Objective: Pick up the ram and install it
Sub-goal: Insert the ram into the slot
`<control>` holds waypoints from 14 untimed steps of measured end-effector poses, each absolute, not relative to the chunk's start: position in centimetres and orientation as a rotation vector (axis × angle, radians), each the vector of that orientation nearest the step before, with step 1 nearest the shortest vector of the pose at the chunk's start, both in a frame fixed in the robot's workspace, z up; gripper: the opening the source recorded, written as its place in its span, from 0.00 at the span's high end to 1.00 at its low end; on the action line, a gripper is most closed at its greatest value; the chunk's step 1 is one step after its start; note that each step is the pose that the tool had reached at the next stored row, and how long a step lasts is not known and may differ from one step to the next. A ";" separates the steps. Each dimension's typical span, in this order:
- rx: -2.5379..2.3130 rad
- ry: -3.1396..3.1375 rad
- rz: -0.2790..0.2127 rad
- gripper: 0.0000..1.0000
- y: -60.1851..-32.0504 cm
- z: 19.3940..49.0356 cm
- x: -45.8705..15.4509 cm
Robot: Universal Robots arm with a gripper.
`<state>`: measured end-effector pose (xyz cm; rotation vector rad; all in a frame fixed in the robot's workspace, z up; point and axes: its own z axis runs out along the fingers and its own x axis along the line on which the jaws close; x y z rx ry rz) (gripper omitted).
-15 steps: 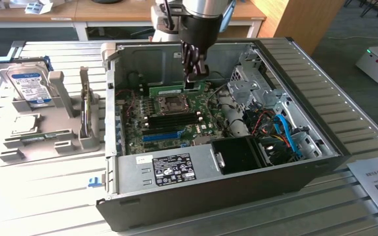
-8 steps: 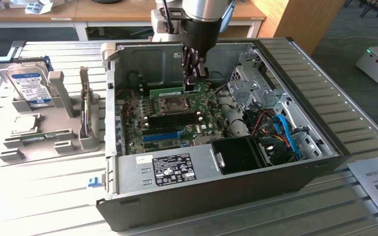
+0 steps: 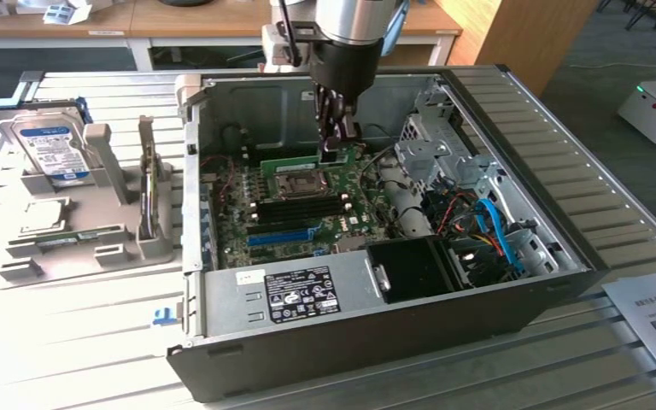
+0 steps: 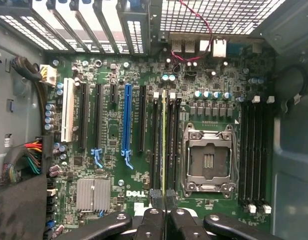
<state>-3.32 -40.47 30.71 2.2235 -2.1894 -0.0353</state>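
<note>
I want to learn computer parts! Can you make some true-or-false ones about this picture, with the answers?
1. The pincer is shut on the ram. True.
2. The ram lies outside the computer case. False: it is inside, standing on edge at the black memory slots of the motherboard.
3. The hard drive sits inside the computer case. False: it stands in the grey holder at the exterior view's left.
4. The motherboard has a long blue slot. True.
</note>
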 end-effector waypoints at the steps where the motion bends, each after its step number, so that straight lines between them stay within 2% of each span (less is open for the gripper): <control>1: 2.224 -2.190 -0.034 0.88 -40.5 30.6 -3.3; 14: 2.224 -2.193 -0.029 0.88 -40.5 30.3 -3.4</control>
